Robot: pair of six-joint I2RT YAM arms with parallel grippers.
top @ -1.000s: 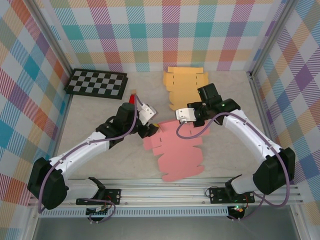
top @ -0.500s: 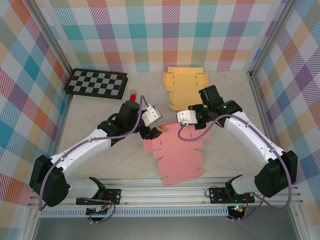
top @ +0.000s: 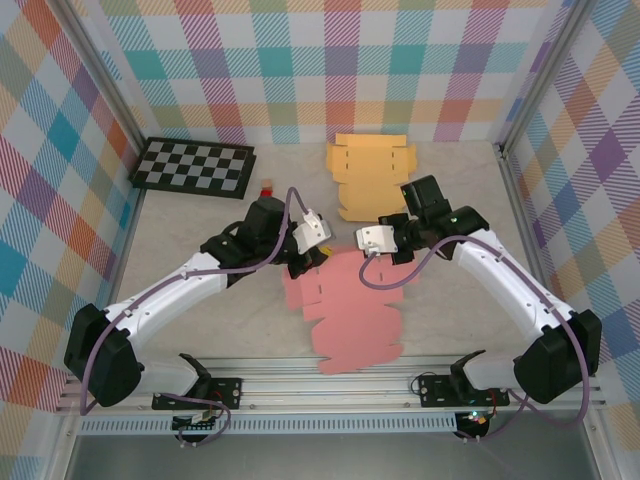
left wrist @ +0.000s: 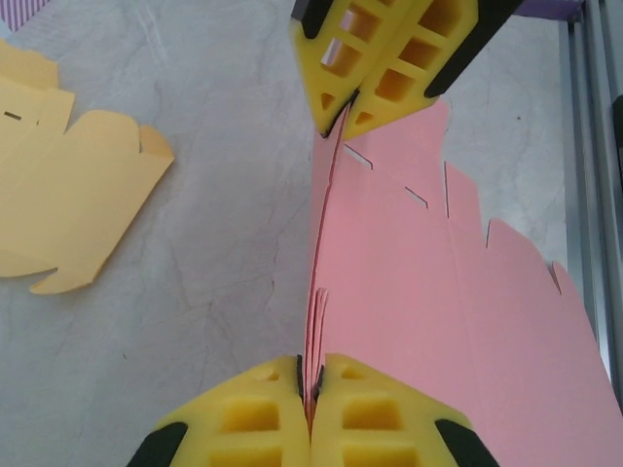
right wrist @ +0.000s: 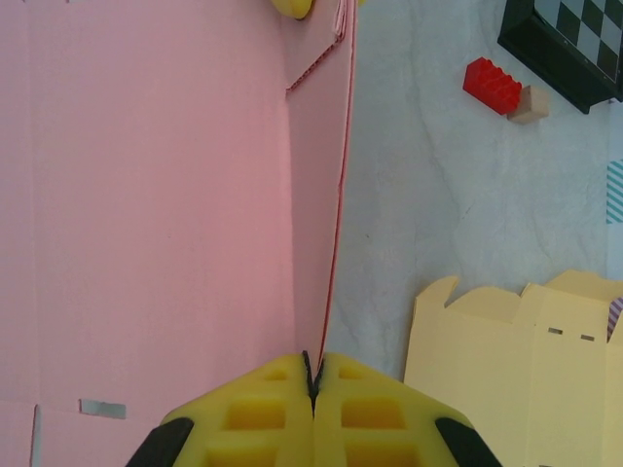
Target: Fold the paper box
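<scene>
The paper box is a flat pink cardboard blank lying on the table between the arms, with its far edge raised. My left gripper is shut on the left end of that raised edge. The pink flap runs straight into its closed yellow fingertips in the left wrist view. My right gripper is shut on the right end of the same edge, with the thin pink flap pinched between its tips. The two grippers face each other along the fold, and the right one appears at the top of the left wrist view.
A second flat blank, yellow, lies just beyond the grippers towards the back wall. A checkerboard sits at the back left, with a red brick and a small wooden block beside it. Metal rails run along the near edge.
My left gripper, open before, has moved right and shut on the pink blank's far edge. The right gripper stayed shut and shifted slightly nearer. The pink blank slid a little nearer.
</scene>
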